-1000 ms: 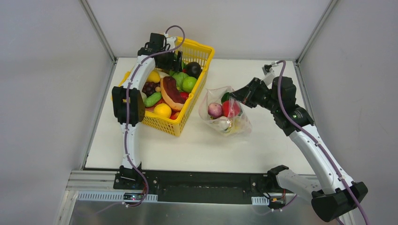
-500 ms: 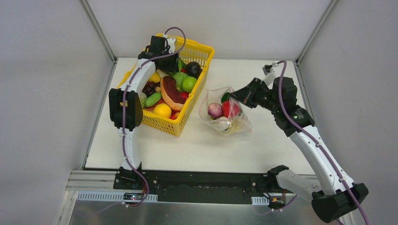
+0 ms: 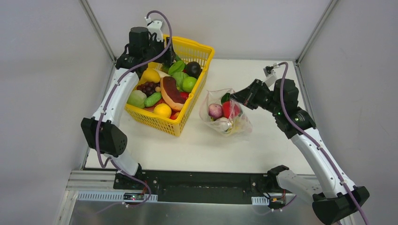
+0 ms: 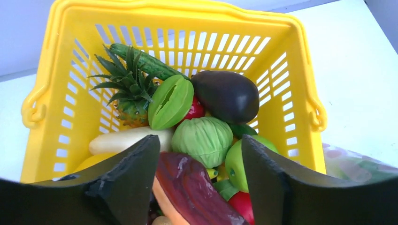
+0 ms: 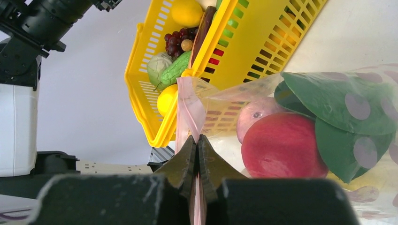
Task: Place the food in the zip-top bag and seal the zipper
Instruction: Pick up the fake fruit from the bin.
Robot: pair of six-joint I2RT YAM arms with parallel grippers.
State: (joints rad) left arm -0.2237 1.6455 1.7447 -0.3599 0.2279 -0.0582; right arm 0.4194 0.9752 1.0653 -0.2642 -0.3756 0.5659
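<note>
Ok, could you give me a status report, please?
Left gripper open, empty, above basket. Right gripper shut on zip-top bag at its zipper edge. Some food bagged. Nothing blocking.

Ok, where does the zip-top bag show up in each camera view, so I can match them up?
Top external: zip-top bag right of centre on the table, right of the yellow basket, right gripper pinching its far edge.
Left wrist: only a corner, at the lower right edge, beyond the basket's right wall.
Right wrist: fills the right half, zipper clamped at bottom centre.
Shared landmark: the yellow basket, in all three.
</note>
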